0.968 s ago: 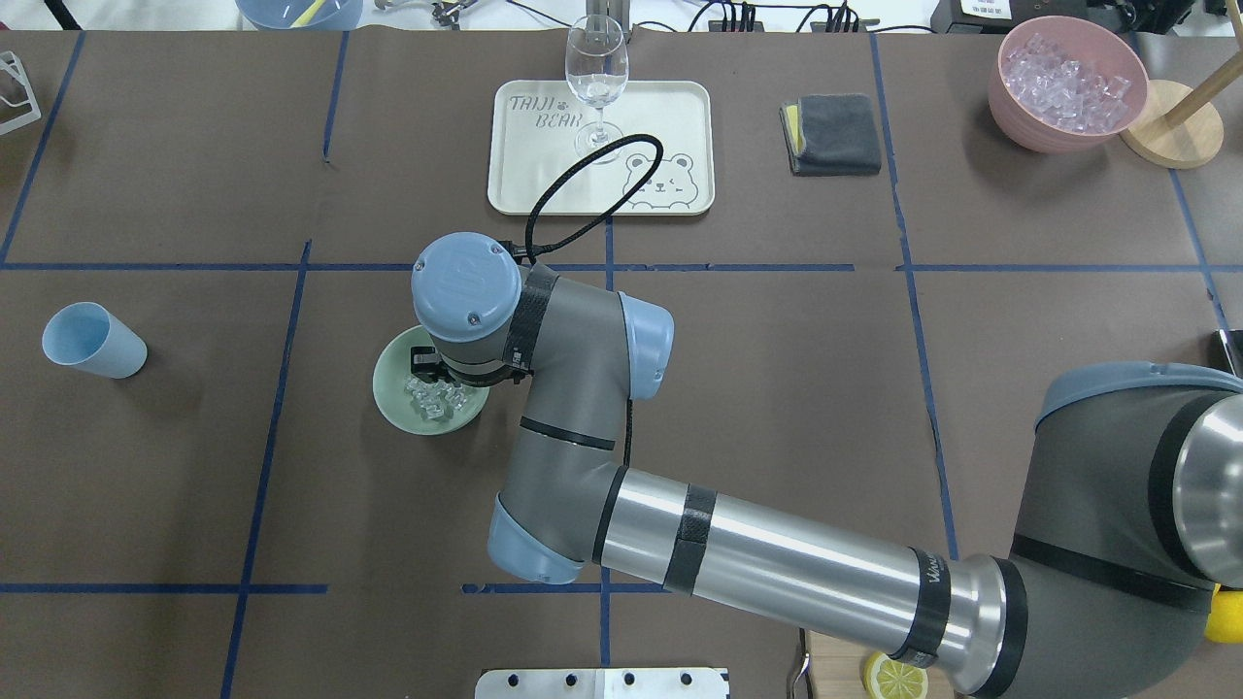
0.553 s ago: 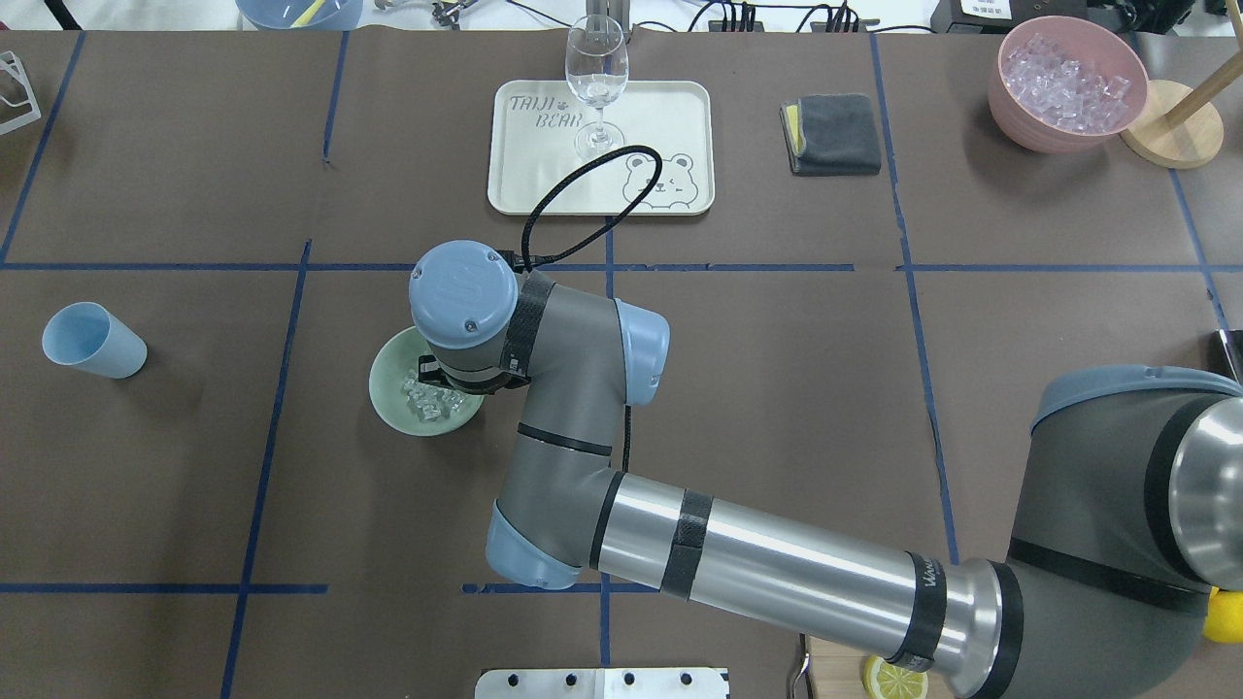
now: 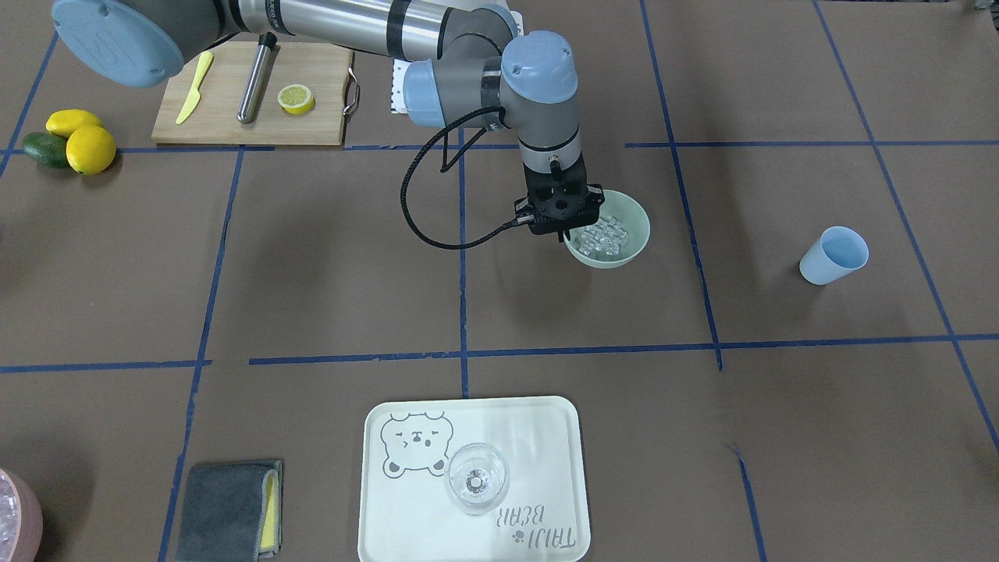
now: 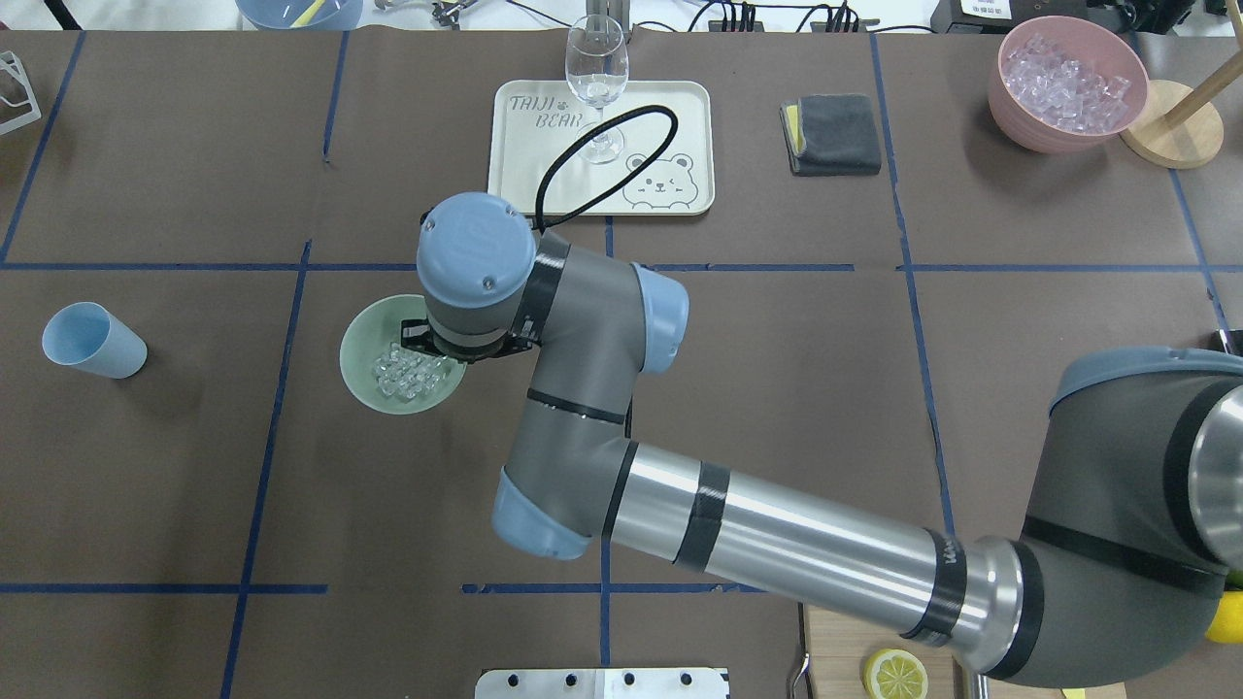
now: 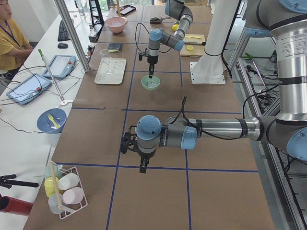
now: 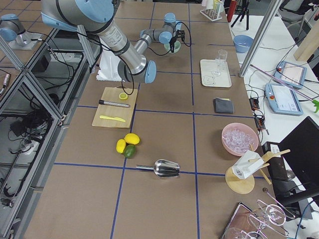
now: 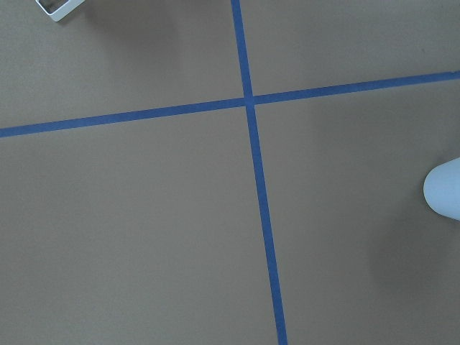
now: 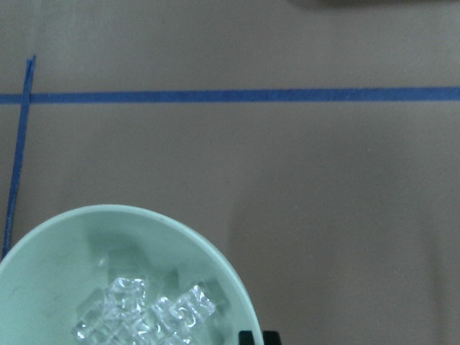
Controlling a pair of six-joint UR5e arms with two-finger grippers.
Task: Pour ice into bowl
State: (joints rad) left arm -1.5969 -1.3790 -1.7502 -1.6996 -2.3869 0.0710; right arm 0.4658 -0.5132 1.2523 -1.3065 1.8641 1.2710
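Mint-green bowl rim at right gripper

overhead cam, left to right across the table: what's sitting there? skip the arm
blue cup → bowl holding the ice → tray with the wine glass standing on it → grey cloth → pink tub → wooden disc

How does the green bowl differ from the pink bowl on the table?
The green bowl is smaller; the pink bowl is wider. The green bowl holds a small handful of ice; the pink bowl is almost full of clear cubes. The right gripper is at the green bowl's rim, not the pink bowl's. Both are round.
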